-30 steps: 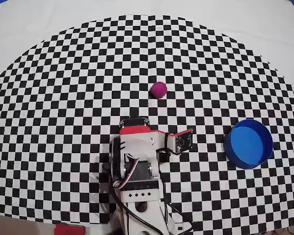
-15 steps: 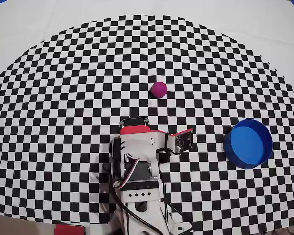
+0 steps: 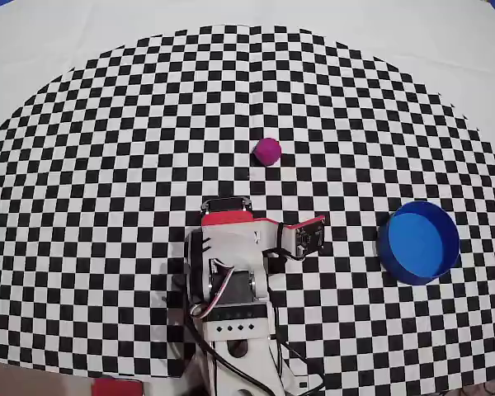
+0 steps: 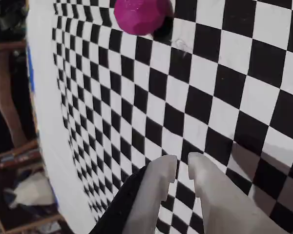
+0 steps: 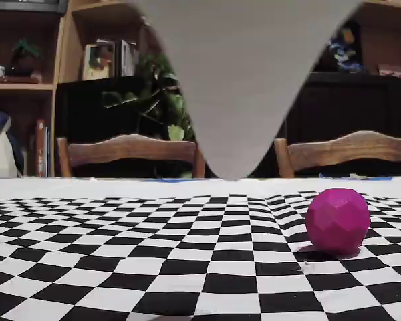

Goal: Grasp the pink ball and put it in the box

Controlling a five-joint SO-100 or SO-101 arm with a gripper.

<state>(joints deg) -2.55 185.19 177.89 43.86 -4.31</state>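
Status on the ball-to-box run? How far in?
Nothing is done yet. The pink ball lies free on the checkered cloth, and the box is empty. In hand: nothing; in the wrist view the gripper is nearly shut, well short of the ball. Left: reach, grasp, carry, drop in the box.

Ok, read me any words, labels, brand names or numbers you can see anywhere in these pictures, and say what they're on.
No readable text anywhere.
Books on the shelf in the fixed view: covers too blurred to read.
Circuit board on the arm in the overhead view: any markings too small to read.
Pink ball, blue box: no labels.
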